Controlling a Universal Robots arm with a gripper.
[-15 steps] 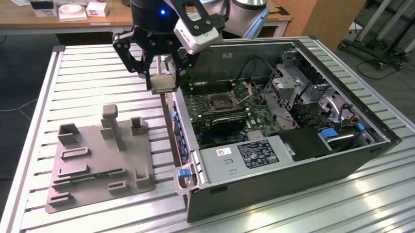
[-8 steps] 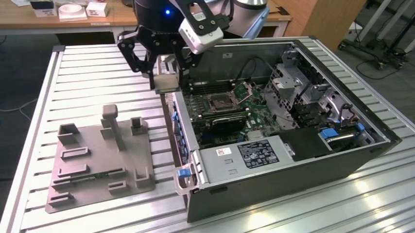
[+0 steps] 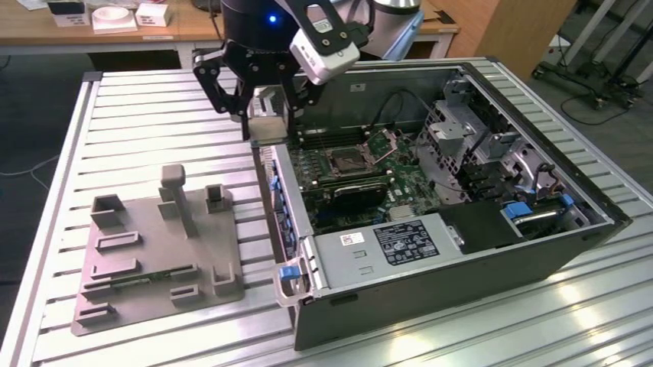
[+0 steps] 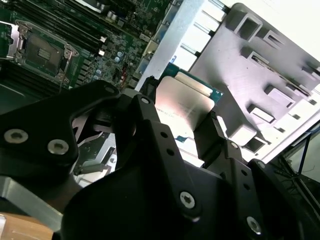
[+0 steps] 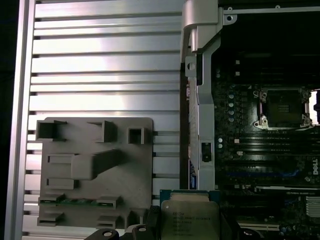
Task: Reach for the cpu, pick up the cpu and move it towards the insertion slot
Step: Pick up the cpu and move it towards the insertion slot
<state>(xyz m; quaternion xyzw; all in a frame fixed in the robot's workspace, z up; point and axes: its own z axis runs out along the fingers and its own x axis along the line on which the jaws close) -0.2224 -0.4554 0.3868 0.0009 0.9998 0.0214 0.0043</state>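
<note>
Second wrist view: tool [image 4: 181, 116] grips the cpu [image 4: 184, 102] edgewise; a slip could drop it before the insertion slot [image 4: 44, 50] ahead.

Insertion slot [image 3: 347, 160] open from above, flap [image 3: 389, 143] up. Case wall [image 3: 277, 191] directly below tool [image 3: 271, 126] w/ cpu [image 5: 192, 220]. Drive cage [image 3: 464, 130], cables [image 3: 403, 107] crowd exterior view's right.
</note>
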